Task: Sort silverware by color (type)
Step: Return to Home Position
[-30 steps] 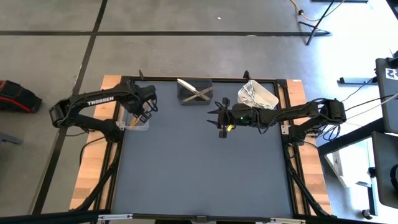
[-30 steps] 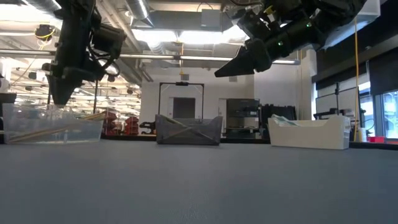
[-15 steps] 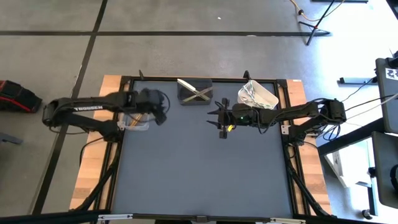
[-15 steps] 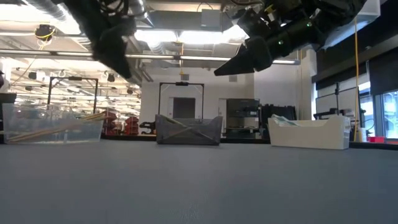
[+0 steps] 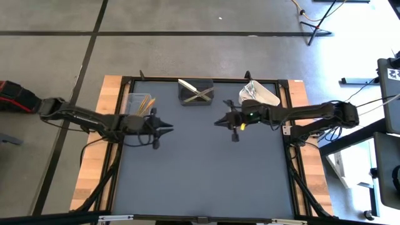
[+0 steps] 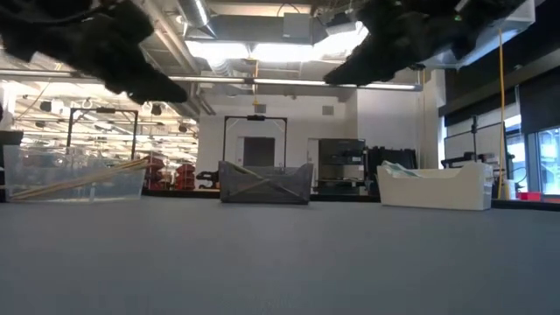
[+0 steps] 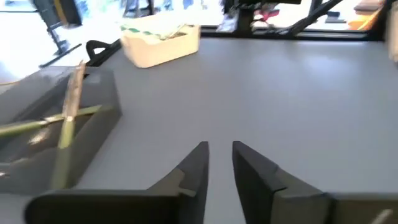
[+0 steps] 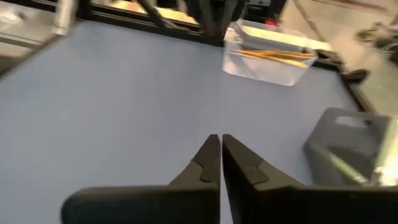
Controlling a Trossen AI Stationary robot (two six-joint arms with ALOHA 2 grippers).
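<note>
All the silverware lay in three tubs along the far edge of the grey counter [image 5: 200, 175]. None of it lay out on the bare top.

The gold silverware [image 5: 146, 102] was in the clear tub [image 5: 131, 104] at the far left corner. The long pieces leaned at a slant, with their tips poking up over one end of the tub. The pale silverware [image 5: 195, 92] lay crossed in the dark grey tub [image 5: 209, 100] in the middle of the far edge. The shiny silverware [image 5: 252, 92] sat in a heap in the white tub [image 5: 272, 100] at the far right.

The left pincer [image 5: 164, 127] hung in the air over the left part of the counter, near the clear tub but not over it. It pointed toward the middle. Its two fingers [image 7: 200, 163] were spread just a little, with a thin gap between them, and they held nothing.

The right pincer [image 5: 220, 122] hung in the air over the right part of the counter, near the white tub, and pointed toward the left one. Its fingers [image 8: 210, 157] were pressed almost together, and nothing was between them.

The two pincers faced each other, well apart, with bare counter under them.
</note>
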